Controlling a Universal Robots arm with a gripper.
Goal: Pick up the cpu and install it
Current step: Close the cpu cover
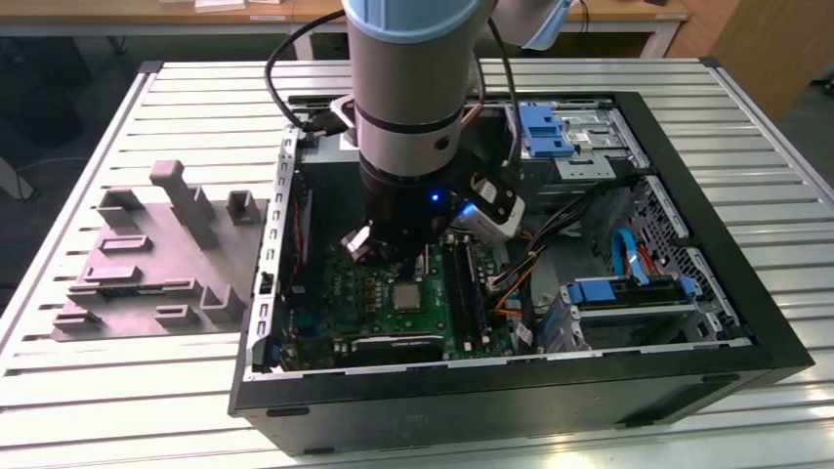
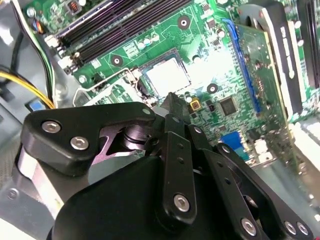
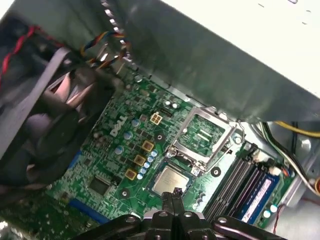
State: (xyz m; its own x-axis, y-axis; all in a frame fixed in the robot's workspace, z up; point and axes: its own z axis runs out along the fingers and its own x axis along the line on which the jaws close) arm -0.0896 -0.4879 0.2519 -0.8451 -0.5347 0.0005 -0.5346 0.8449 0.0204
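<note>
Found the cpu [image 3: 170,181] lying flat in its socket on the green motherboard [image 3: 125,145], just beside the foot of the open metal frame [image 3: 202,131]. Saw its pale metal top facing up, level with the board, with nothing resting on it. Judged it as already seated, with the frame tilted up and not closed over it.

Noted the tool [image 3: 175,192] with its two fingers pressed together and nothing clamped between them. In the first wrist view, placed its tip over the cpu edge that lay farther from the open metal frame. In the second wrist view, met the same tool [image 2: 171,97] close over the cpu [image 2: 167,77], with the frame off to one side. Could not tell whether the tip touched the chip or only hovered near it.

Judged the key relation as this: the cpu almost directly under the tool, shifted slightly toward the open metal frame. Found no long axis to speak of, as the chip was square, with its sides running parallel to the dark memory slots [image 3: 240,185] beside the frame.

In the exterior view, saw the arm reaching straight down into the black computer case [image 1: 521,391]. Noted the grey moulded tray [image 1: 156,254] on the counter [image 1: 131,391], outside the case and well apart from the frame.
</note>
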